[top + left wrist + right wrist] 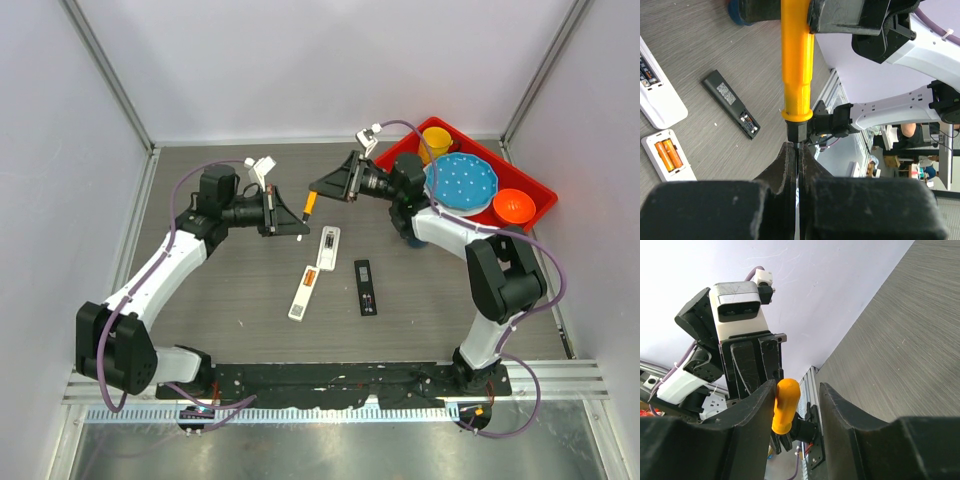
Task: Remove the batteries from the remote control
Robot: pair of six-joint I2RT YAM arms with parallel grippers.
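The left gripper is clamping fully shut on the thin metal shaft of the screwdriver and holding it in the air, with the orange handle pointing away toward the other arm. The right gripper is straddling the butt of that handle with its jaws partly apart. A gap is showing on one side, so it is not gripping the handle. The batteries, two orange cells, are lying side by side in the open bay of a white remote. That remote is resting flat on the table below the screwdriver, on its near side toward the arm bases. The cells' long axis is running along the remote's length, one end pointing roughly toward the screwdriver. A second white remote is lying between the two. A black remote is sitting farther from the screwdriver on the right arm's side; its bay is open, but the contents are too small to tell. The left fingers seem somewhat nearer the cells, though both grippers are occupied with the tool.
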